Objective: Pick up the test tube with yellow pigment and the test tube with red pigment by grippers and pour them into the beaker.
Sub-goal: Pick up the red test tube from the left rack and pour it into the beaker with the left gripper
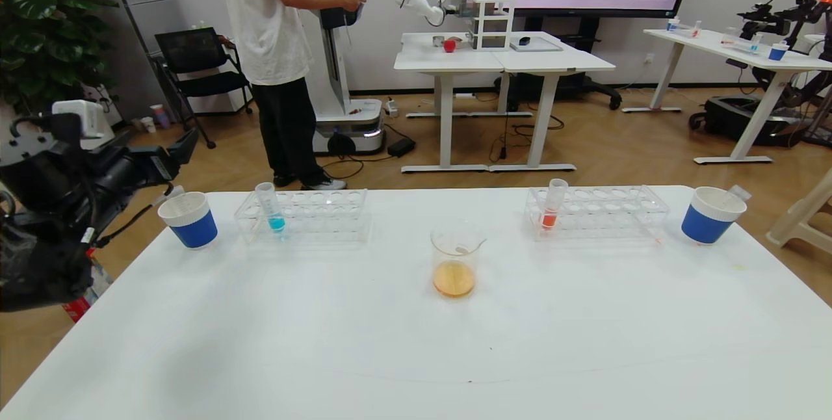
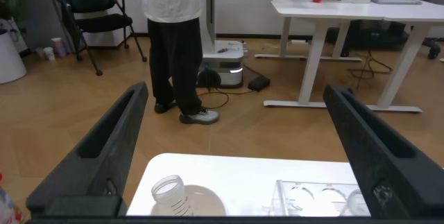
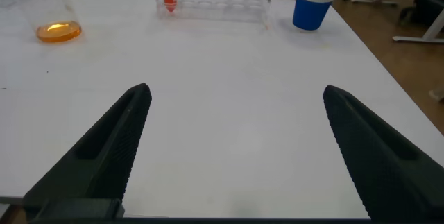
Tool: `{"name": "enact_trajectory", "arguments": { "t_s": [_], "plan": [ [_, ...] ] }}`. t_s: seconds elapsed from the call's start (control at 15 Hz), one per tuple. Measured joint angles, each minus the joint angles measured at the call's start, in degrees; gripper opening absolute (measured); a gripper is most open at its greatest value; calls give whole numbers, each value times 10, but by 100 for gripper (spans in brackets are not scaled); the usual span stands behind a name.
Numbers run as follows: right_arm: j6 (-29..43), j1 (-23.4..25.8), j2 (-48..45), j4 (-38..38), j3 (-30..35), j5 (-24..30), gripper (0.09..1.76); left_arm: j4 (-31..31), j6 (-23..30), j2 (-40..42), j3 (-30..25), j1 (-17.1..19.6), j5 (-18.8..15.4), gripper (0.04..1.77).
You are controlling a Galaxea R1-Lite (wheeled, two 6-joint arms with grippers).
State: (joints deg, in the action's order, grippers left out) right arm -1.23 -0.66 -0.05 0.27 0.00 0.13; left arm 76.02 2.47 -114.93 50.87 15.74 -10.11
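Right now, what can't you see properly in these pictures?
- Right gripper: outside the head view; only the right wrist view shows its open jaws.
- Tube in the left cup: left wrist view's bottom edge cuts it off; contents unseen.
- Tube in the right cup: only its tip pokes out.
- Beaker: top cut off in the right wrist view.
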Motion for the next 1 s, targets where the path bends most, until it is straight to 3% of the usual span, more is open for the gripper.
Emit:
{"name": "enact_trajectory", "arguments": {
  "t_s": [0.47,1.0],
  "plan": [
    [0,0,0,0,0,0,173,-134,2,157,-27,-44,7,175],
    [0,0,0,0,0,0,173,-369,0,435,-67,-65,-2,175]
  ]
}}
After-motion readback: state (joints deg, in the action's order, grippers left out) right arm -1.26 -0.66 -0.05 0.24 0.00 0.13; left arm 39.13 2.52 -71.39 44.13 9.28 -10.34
